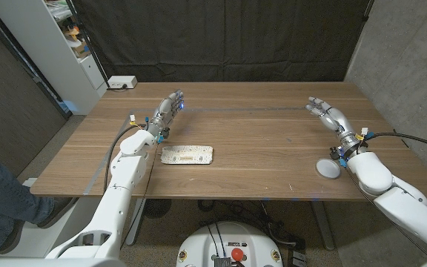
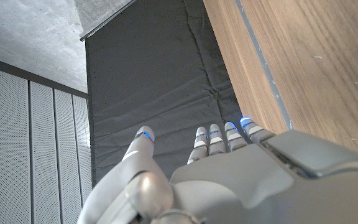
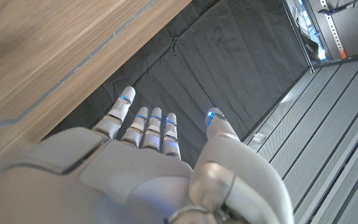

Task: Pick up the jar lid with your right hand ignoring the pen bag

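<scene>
The lid (image 1: 328, 167) lies on the table (image 1: 258, 141) near its front edge on the robot's right, a flat round disc with no long axis to align to. The right hand (image 1: 327, 113) is out beyond it, toward the far side of the table, fingers straight and spread, holding nothing. The lid therefore sits behind that hand, back toward the robot, just beside the right wrist and forearm. The judgement is that the coming move is a pull-back and a turn down onto the lid, not a reach forward.

The left hand (image 1: 166, 111) is on the opposite side, fingers extended and close together, also holding nothing. It is well apart from the lid, so the right arm is clearly nearer. The pen bag (image 1: 187, 155) lies flat near the left forearm, its long axis running across the table, well apart from the lid and out of the right arm's path.

The head view gives the whole layout. The right wrist view confirms the parted fingers (image 3: 156, 127) over the wood, with the dark curtain (image 3: 229, 68) beyond. The left wrist view shows that arm's fingers (image 2: 211, 138) alike.
</scene>
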